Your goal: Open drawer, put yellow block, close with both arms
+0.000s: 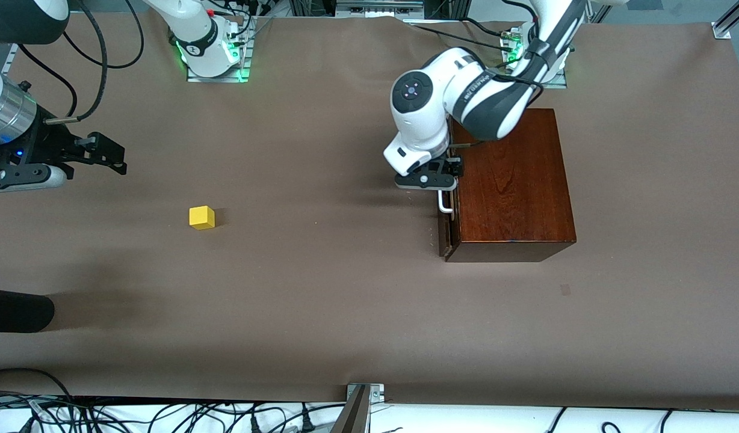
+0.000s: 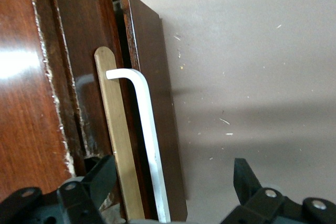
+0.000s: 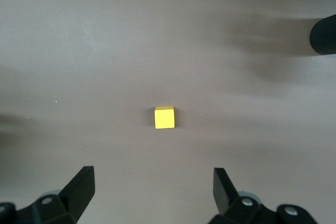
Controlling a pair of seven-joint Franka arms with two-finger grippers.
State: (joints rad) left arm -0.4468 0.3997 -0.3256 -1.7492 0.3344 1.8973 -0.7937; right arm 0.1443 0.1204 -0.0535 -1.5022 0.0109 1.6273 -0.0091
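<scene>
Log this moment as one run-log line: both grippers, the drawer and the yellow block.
left gripper: open, straddling drawer handle | drawer: barely open | right gripper: open, above yellow block | block: on table

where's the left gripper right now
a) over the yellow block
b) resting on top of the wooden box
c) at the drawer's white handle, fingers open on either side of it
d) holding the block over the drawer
c: the left gripper sits at the drawer's white handle, its open fingers straddling the bar, while the yellow block lies apart on the table.
</scene>
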